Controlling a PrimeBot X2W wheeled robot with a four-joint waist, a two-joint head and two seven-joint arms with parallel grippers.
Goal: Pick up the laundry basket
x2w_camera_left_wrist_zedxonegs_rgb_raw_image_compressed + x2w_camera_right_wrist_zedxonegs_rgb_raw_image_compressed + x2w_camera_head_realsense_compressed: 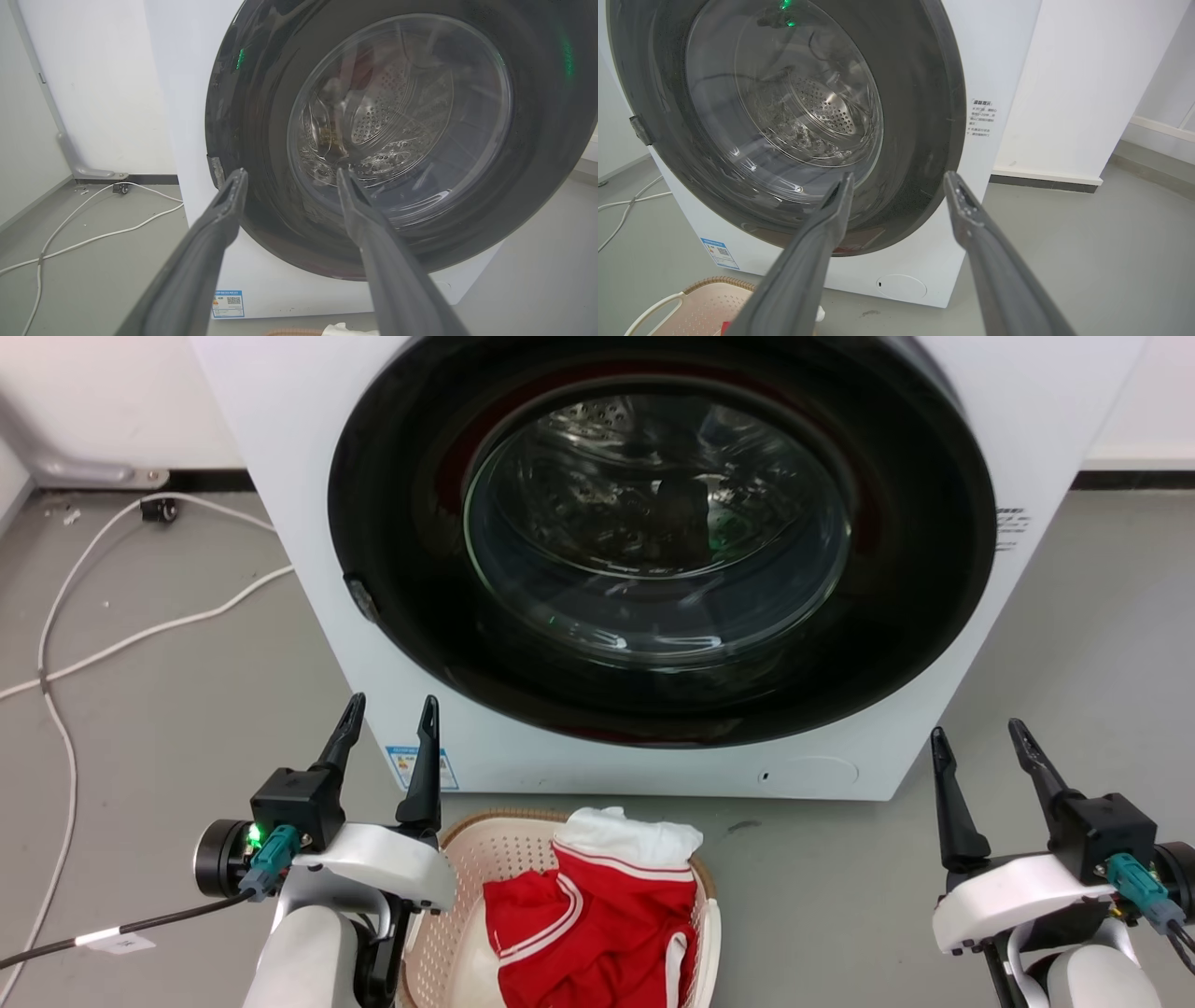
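Laundry basket (467, 882) sits on the floor at 6 o'clock in the head view, with a red garment (588, 933) and something white (630, 835) piled in it. I'd guess it's light: stiff perforated plastic, soft load that won't shift much. The white side handle (713, 933) at its 3 o'clock looks like the spot to hook.

Left gripper (392, 709) is just beside the rim at 9 o'clock, right gripper (977, 730) well off at 3. Both have their fingers spread, holding nothing. Washer (653, 775) is at 12.
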